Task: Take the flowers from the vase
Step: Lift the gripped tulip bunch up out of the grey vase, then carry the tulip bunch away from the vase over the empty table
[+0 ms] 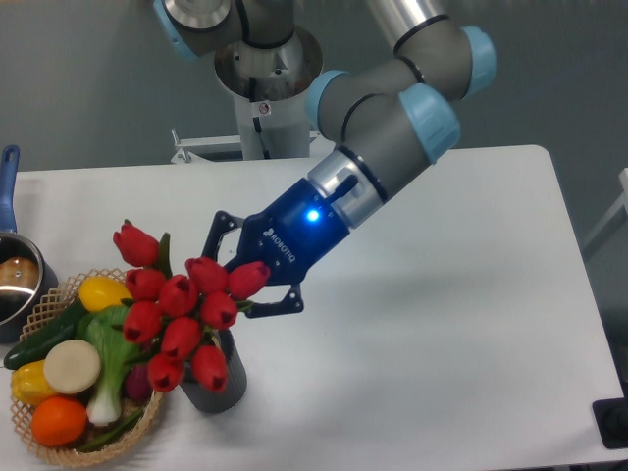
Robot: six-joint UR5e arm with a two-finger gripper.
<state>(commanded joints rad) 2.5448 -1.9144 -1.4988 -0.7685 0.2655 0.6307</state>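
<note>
The gripper (238, 267), its fingers closed behind the flowers (182, 312), reaches in from the right, though actual grip cannot be told, while the bunch stands in the vase (216, 385) just right of the wicker basket (59, 446)

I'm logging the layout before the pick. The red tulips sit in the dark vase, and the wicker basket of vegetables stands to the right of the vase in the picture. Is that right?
Not quite. The camera view shows the wicker basket to the left of the vase, not the right. The rest holds: the red tulips do sit in the dark vase.
</note>
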